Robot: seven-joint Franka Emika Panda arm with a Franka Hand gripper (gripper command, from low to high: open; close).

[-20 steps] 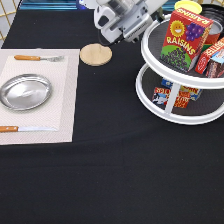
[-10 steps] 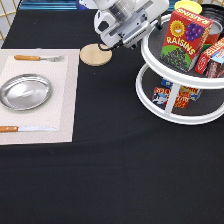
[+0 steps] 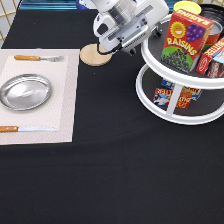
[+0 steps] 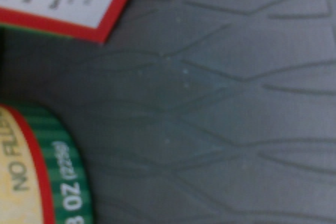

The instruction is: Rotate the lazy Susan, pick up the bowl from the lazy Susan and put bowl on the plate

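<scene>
The lazy Susan [image 3: 172, 79] stands at the exterior view's right, with white rims and two dark shelves. My gripper [image 3: 148, 29] hangs at its upper tier's left edge, near the exterior view's top. The wrist view shows that tier's dark grey ribbed shelf surface [image 4: 217, 115] from close by. The bowl is hidden in both views. The silver plate [image 3: 25, 91] lies bare on a pale placemat [image 3: 65, 100] at the exterior view's left, far from the gripper.
A raisins box [image 3: 183, 41] and other packets fill the upper shelf, with more boxes [image 3: 170, 96] below. A wooden coaster [image 3: 94, 55] lies under the hand. A fork [image 3: 37, 58] and a knife [image 3: 25, 129] flank the plate. A green-rimmed can [image 4: 37, 165] shows in the wrist view.
The hand has edged slightly down and toward the lazy Susan's upper shelf. The lazy Susan has turned slightly.
</scene>
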